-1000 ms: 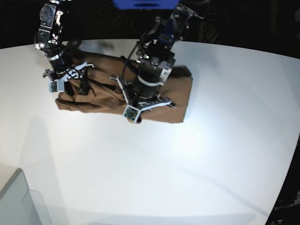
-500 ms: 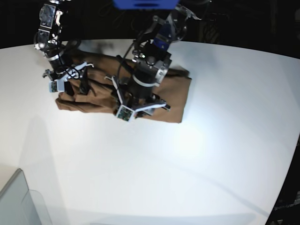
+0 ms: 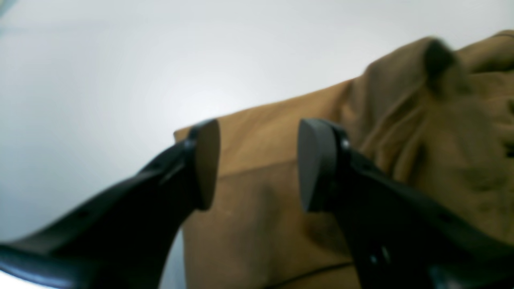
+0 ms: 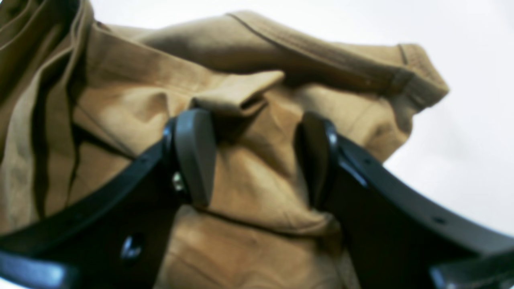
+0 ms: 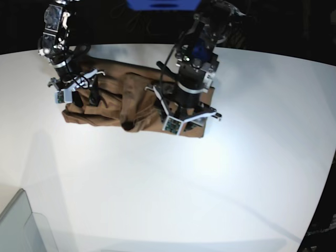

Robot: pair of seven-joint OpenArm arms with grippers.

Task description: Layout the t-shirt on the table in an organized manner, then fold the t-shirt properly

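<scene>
The brown t-shirt (image 5: 113, 102) lies bunched in a rough rectangle on the white bench (image 5: 210, 184), toward eleven o'clock of the base view, its near edge running fairly straight while the middle is rumpled into folds. A dark crease or pocket of cloth sits near the shirt's lower middle.

The left fingers (image 3: 259, 164) stand apart with a clear gap between the two pads, and nothing is clamped there; only flat brown cloth and a straight hem line show behind the gap (this view is soft and blurred). In the base view this arm hangs over the shirt's three o'clock end (image 5: 184, 113).

The right fingers (image 4: 257, 158) are spread wide over a wrinkled mound of cloth; a small folded flap sits just above the left pad (image 4: 192, 154), and a hemmed sleeve edge curves toward two o'clock. Whether the pads press the cloth I cannot tell. In the base view this arm (image 5: 79, 92) is at the shirt's nine o'clock end.

A grey translucent bin corner (image 5: 23, 226) shows at seven o'clock.
</scene>
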